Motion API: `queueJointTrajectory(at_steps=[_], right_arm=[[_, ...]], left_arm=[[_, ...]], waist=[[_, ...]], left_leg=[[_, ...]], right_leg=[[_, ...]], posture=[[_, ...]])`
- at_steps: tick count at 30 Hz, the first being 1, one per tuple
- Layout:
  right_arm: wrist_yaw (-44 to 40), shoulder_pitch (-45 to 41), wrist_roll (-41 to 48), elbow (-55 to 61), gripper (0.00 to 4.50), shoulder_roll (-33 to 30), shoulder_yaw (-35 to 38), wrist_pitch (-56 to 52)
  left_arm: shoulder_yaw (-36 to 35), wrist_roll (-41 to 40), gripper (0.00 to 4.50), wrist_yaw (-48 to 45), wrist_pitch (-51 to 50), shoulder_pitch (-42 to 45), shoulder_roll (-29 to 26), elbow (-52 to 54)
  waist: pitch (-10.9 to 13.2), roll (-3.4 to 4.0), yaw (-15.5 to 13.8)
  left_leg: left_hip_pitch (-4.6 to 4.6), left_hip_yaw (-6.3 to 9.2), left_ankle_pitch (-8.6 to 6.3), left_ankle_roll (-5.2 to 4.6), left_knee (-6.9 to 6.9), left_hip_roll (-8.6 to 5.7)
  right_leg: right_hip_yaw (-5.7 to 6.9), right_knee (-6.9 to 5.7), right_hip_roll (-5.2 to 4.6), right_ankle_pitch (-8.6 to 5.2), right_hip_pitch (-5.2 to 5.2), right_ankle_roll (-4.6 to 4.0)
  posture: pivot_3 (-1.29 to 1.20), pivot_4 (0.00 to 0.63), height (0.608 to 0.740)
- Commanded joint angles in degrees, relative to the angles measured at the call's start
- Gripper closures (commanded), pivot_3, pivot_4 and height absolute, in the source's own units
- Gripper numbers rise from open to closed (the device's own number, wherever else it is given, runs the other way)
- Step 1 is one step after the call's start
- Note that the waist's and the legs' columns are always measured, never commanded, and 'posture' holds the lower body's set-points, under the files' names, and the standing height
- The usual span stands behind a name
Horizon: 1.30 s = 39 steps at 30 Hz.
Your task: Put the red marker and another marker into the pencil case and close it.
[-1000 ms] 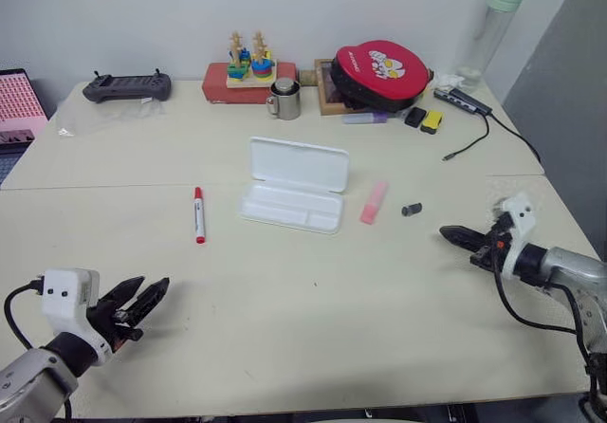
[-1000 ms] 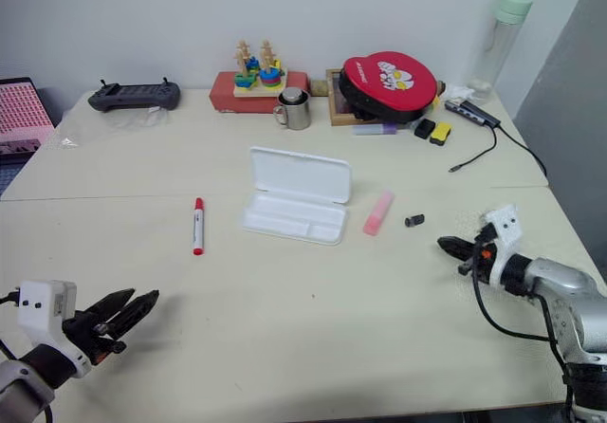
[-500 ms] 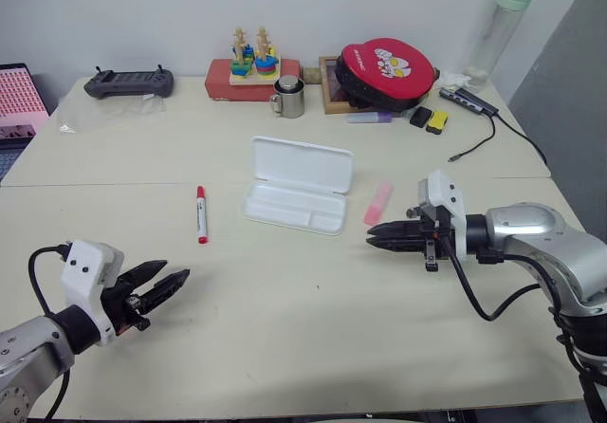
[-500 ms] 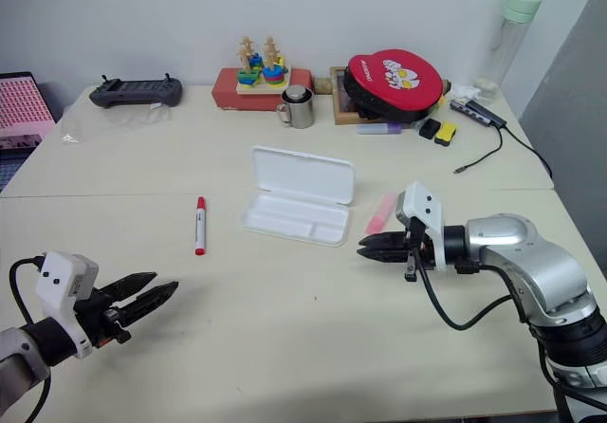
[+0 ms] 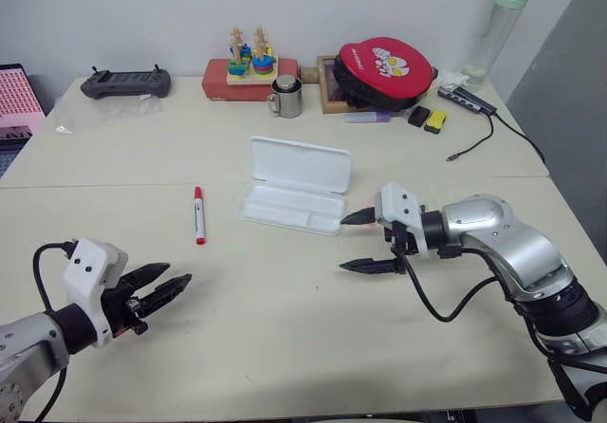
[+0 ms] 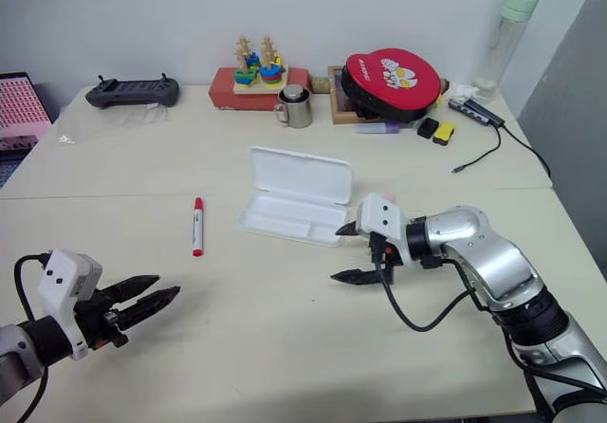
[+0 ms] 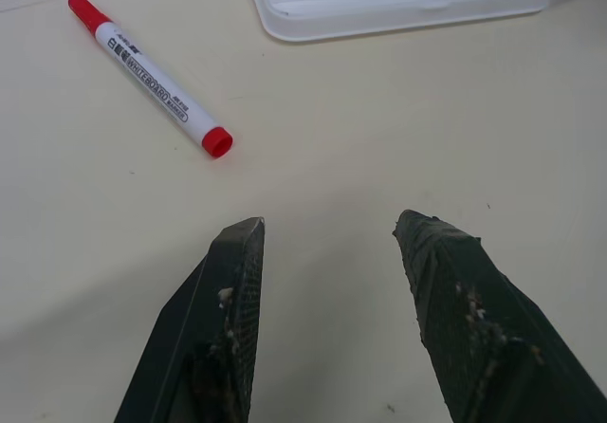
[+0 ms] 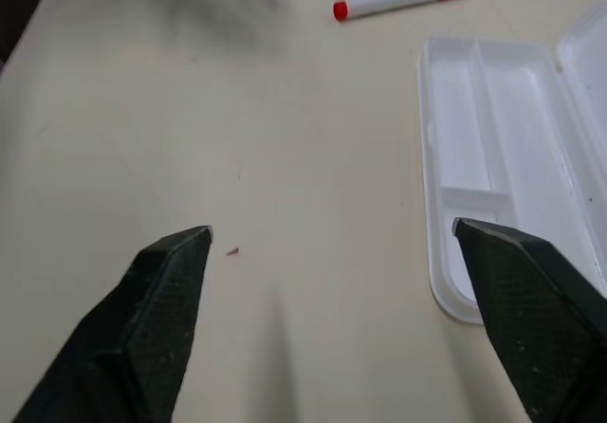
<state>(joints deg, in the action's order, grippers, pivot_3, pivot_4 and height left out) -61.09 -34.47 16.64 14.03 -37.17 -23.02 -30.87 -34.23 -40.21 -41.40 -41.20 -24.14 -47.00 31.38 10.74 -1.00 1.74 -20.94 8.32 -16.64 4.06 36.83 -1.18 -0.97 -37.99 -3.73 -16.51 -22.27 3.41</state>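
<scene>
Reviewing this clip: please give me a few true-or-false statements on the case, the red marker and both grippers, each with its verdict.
1. The flat white plastic pencil case lies open and empty. True.
2. The slim white red-capped marker is inside the case. False: it lies on the table, on the side of the case toward the robot's left.
3. The right gripper holds a marker. False: its jaws are wide open, empty.
4. The left gripper is open, holding nothing. True.
</scene>
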Motion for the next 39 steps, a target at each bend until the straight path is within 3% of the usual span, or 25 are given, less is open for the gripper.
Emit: queueJointTrajectory(at_steps=[1, 14, 28, 32, 39], right_arm=[[1.0, -2.8, -4.2, -1.9, 0.07, 2.0, -2.3, 1.6], [3.0, -9.2, -13.6, -13.0, 0.07, 9.7, -6.8, 0.4], [1.9, -11.5, -19.7, -19.5, 0.07, 12.8, -10.4, -0.1], [1.5, -11.8, -21.1, -19.9, 0.75, 13.1, -11.2, -1.2], [0.8, -12.7, -21.6, -18.2, 2.42, 13.7, -11.3, -2.4]], left_arm=[[-2.3, -0.1, 2.12, -0.8, -0.1, 0.2, -1.1, 1.9], [-1.0, 1.3, 2.12, -0.7, 0.3, 0.5, -0.3, 1.7], [0.1, 2.5, 2.12, -0.2, 0.5, 0.8, 0.9, 2.1], [0.6, 2.9, 2.12, 0.2, 0.5, 0.6, 1.6, 2.4], [1.9, 3.5, 2.12, 1.0, 0.5, 0.6, 2.6, 3.1]], waist=[[0.0, 0.00, 0.0], [0.0, 0.01, 0.1], [0.0, 0.01, 0.1], [0.0, 0.01, 0.1], [0.0, 0.01, 0.1]], left_leg=[[0.00, 0.00, 0.00, 0.00, -0.01, 0.00], [0.00, 0.01, 0.02, 0.04, -0.01, -0.01], [0.01, 0.02, 0.02, 0.04, -0.01, 0.00], [0.01, 0.01, 0.02, 0.04, 0.00, -0.01], [0.03, 0.02, 0.01, 0.03, 0.02, -0.01]], right_leg=[[-0.01, -0.01, 0.00, 0.00, -0.01, 0.00], [-0.01, -0.01, 0.00, 0.01, -0.04, -0.01], [0.00, -0.06, 0.00, 0.02, -0.06, -0.03], [-0.02, -0.06, 0.00, 0.02, -0.05, -0.03], [-0.01, -0.09, 0.00, 0.05, -0.04, -0.07]], posture=[[0.00, 0.150, 0.740], [0.00, 0.150, 0.740], [0.00, 0.150, 0.740], [0.00, 0.150, 0.740], [0.00, 0.150, 0.740]])
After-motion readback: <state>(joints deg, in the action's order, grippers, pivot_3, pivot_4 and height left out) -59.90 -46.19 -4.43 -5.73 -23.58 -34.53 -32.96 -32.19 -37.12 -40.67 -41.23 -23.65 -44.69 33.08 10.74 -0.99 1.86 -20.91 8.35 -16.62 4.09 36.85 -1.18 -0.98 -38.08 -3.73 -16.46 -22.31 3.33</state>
